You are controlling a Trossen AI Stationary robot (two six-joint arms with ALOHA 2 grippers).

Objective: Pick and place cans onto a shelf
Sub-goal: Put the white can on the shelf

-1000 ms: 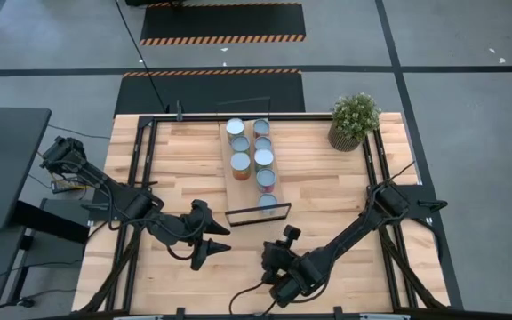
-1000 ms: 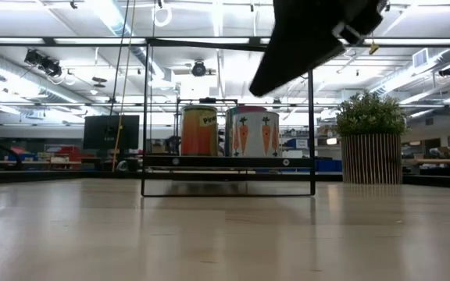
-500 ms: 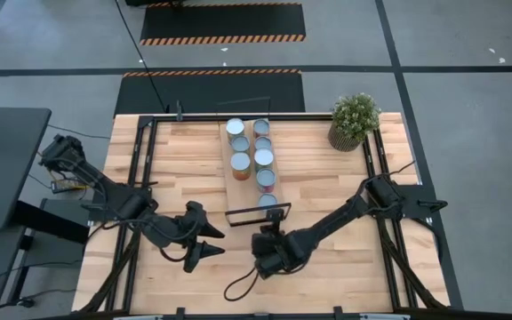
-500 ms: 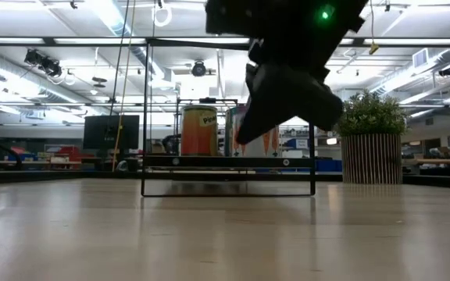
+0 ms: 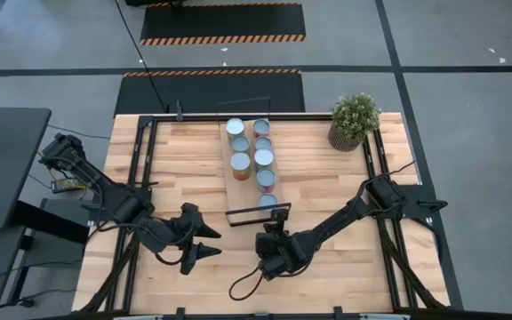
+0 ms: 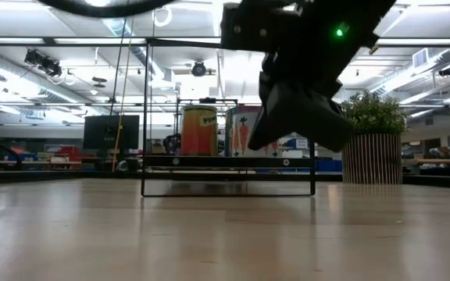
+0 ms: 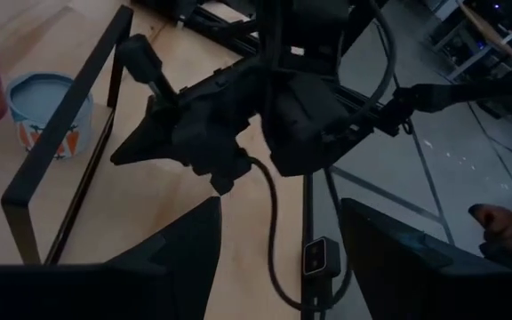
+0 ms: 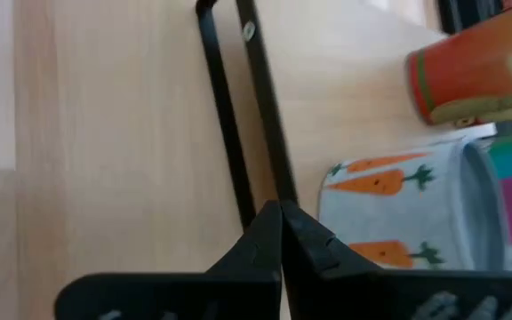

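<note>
Looks almost done, with all eight cans counted standing on the shelf at twelve o'clock, none left on the table, left gripper open and holding nothing, right gripper squeezed tight on nothing.

A light wooden table with black rails along its sides carries a narrow wooden shelf with black wire ends, standing at the middle back. Eight cans stand on the shelf in two rows, and a potted plant stands at the table's far right corner
</note>
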